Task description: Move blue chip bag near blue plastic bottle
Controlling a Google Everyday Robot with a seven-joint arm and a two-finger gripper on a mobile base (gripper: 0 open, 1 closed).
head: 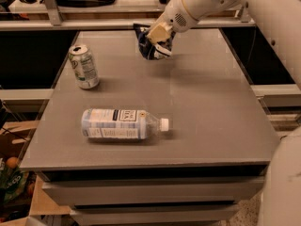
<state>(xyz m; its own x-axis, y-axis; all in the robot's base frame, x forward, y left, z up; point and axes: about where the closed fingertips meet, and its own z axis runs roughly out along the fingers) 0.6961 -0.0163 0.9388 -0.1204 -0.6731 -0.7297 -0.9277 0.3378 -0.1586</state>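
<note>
Table: a grey flat top [211, 126] with drawer-like fronts below its near edge.
Blue plastic bottle [117, 125]: lies on its side on the near left half of the table, with its white cap [164, 124] pointing right and its pale printed label facing up. Nothing touches it.
Soda can [84, 66]: stands upright, slightly tilted in view, near the left edge. It is farther back than the bottle and apart from it.
Blue chip bag [148, 50]: at the far middle of the table, well apart from the bottle and to the right of the can. The dark foil is crumpled and hangs from the gripper. Its lower end is clear above the table top, and does not touch it.
Gripper [157, 36]: over the far end of the table, pointing down and to the left, with its fingers closed on the top of the blue chip bag.
Arm [244, 4]: white, and reaches in from the upper right down to the gripper.
Behind the table: a pale rail [94, 24] runs along the back, with dark space beneath it.
</note>
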